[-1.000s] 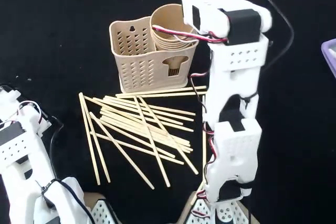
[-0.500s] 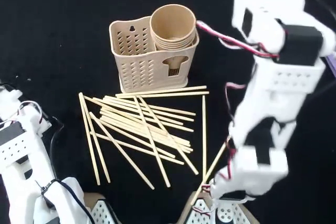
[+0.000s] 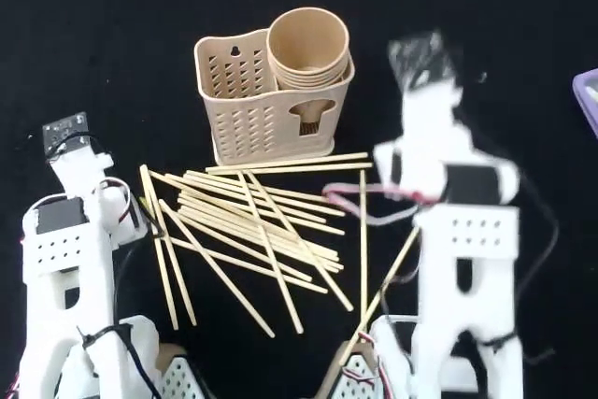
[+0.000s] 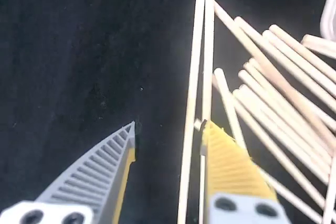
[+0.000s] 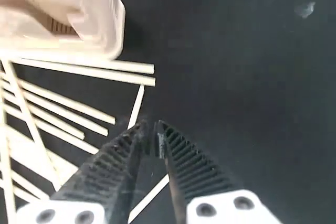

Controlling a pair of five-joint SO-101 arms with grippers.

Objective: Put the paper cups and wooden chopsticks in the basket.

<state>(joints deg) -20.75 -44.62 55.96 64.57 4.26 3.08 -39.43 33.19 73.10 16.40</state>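
A beige perforated basket (image 3: 266,109) stands at the back of the black table, with stacked paper cups (image 3: 308,44) in its right compartment. Several wooden chopsticks (image 3: 252,226) lie scattered in front of it. My left gripper (image 4: 168,132) is open, low over the pile's left edge, and a pair of chopsticks (image 4: 202,66) runs beside its yellow finger (image 4: 226,161). My right gripper (image 5: 151,126) is shut on nothing, above a single chopstick (image 5: 137,107) near the basket's corner (image 5: 79,19). The right arm (image 3: 453,221) stands to the right of the pile.
A purple object (image 3: 587,95) pokes in at the right edge. Black table surface (image 3: 112,72) lies bare left of the basket and behind it. Red and black cables (image 3: 374,198) hang from the right arm over the chopsticks' right ends.
The right arm has swung away from over the basket, to the right and then back toward the front. The left arm has moved to the right, to the pile's left edge.
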